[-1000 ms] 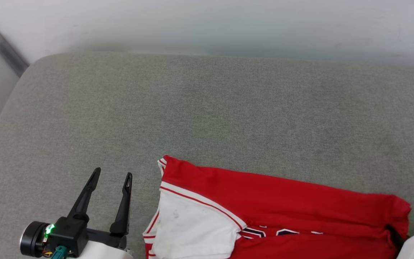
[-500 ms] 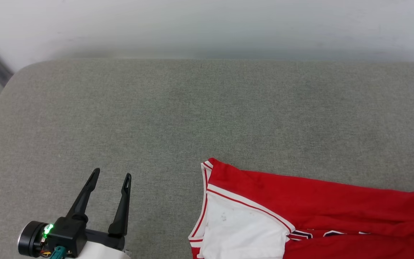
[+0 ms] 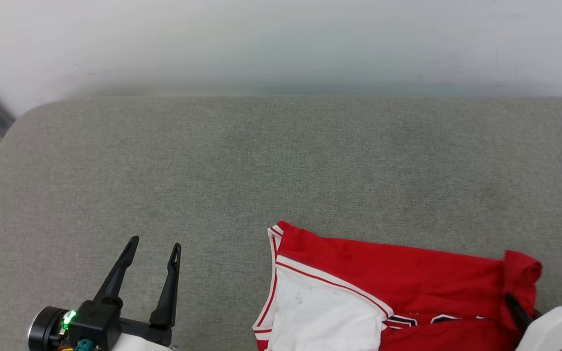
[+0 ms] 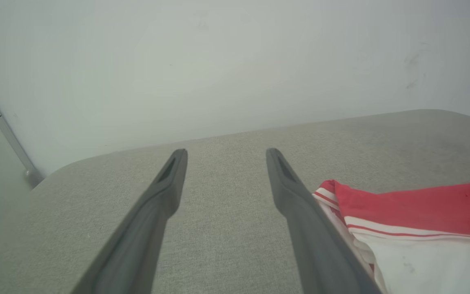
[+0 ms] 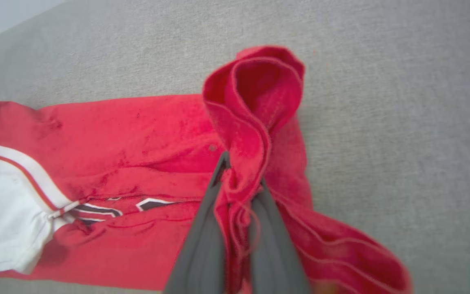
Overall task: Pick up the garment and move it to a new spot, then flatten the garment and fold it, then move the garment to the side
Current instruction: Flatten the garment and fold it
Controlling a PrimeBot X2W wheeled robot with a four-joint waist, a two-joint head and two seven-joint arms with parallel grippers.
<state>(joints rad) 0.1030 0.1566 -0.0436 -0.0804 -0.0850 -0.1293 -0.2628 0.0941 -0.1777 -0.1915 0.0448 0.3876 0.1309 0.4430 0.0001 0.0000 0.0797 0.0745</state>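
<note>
Red jersey cloth is bunching at the near right of the grey cushion point(image 3: 281, 161). There the right gripper point(image 5: 241, 172) is pinching a fold of the garment point(image 3: 388, 278) between clenched fingers, presumably so it can fold that end of the garment over to the left. The right wrist view is giving the grip itself, with cloth curling up over the fingertips. The head view is giving the layout instead: the garment is lying along the near edge, white sleeve point(image 3: 320, 317) pointing left. Apart from that sleeve, the left gripper point(image 3: 155, 242) is hovering with fingers spread wide, holding nothing, probably waiting out the folding. Farther back, bare cushion is running to the far edge under a white wall point(image 3: 281, 44).
</note>
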